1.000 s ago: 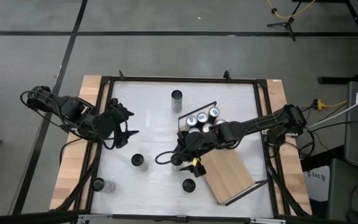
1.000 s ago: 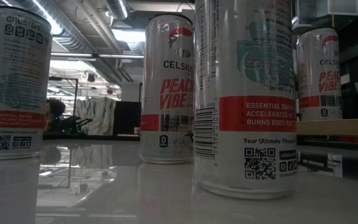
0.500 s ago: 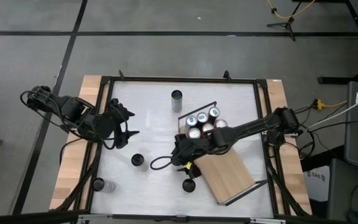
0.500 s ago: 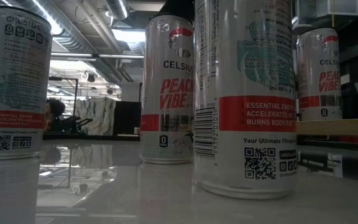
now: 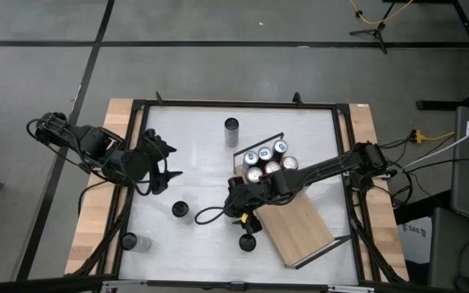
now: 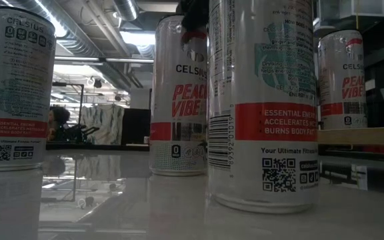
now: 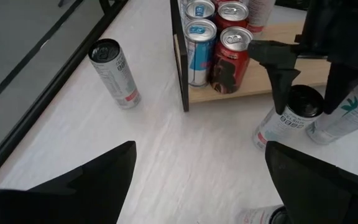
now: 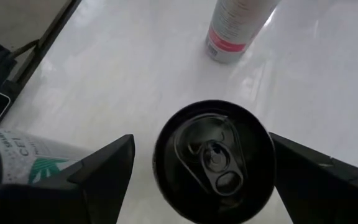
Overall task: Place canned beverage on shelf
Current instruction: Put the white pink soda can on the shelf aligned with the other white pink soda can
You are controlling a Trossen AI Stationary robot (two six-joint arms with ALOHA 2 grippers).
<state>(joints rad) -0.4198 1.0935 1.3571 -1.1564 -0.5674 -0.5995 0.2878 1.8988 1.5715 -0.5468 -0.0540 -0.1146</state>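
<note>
Right pincer [image 5: 245, 221] open, hovering over a black-topped can [image 5: 247, 242] standing on the white surface [image 5: 194, 155] just off the near-left corner of the shelf [image 5: 300, 228]; not yet gripped. Right wrist view: same can's top [image 8: 214, 160] centred between the two dark fingers [image 8: 101, 168], gaps on both sides, no contact. Left wrist view confirms: right pincer [image 7: 306, 81] above that can [image 7: 288, 118], with a second can [image 7: 353, 115] just beside it standing upright. Shelf lying skewed on the right half of the surface, wire rail at each short end. Done so far: six cans grouped at the shelf's far end [image 5: 267, 161], tops up, packed touching; rest of the board bare. Left to do: target can still on the surface, needs grasp, lift, carry onto the bare wood next to the group. More cans loose on the surface: one upright near the far edge [image 5: 231, 130], one mid-left [image 5: 180, 209], one at the near-left corner [image 5: 129, 242]. Left pincer [image 5: 168, 172] open, empty, parked over the left side of the surface, well apart from every can. Low view: can bodies up close, e.g. the nearest [image 6: 262, 100]; right pincer's fingers visible at the top centre. Judgement: partway through, roughly half the cans shelved, current cycle at pre-grasp.
</note>
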